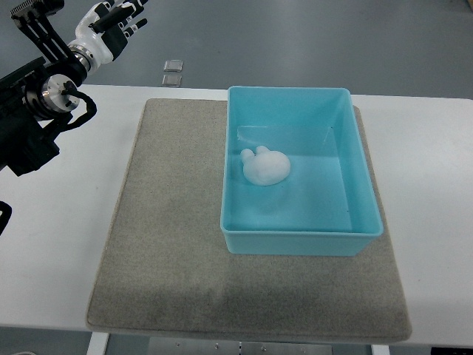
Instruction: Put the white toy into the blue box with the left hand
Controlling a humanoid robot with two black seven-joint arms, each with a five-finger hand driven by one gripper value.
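The small white rabbit-shaped toy (265, 167) lies inside the blue plastic box (362, 177), left of centre. It looks light and soft; grip its rounded body. Left hand (112, 28) hovers far left of the box, fingers relaxed, empty.

A mat (170, 244) lies on the surface (66, 251), reaching almost to its near edge. The box (299, 240) stands on the mat's right half, its far wall close to the mat's far edge. The toy (266, 167) lies inside the box, left of its middle. The left hand (111, 28) hangs over the floor beyond the surface's far left corner. Two small squares (173, 72) lie on the floor just past the far edge.
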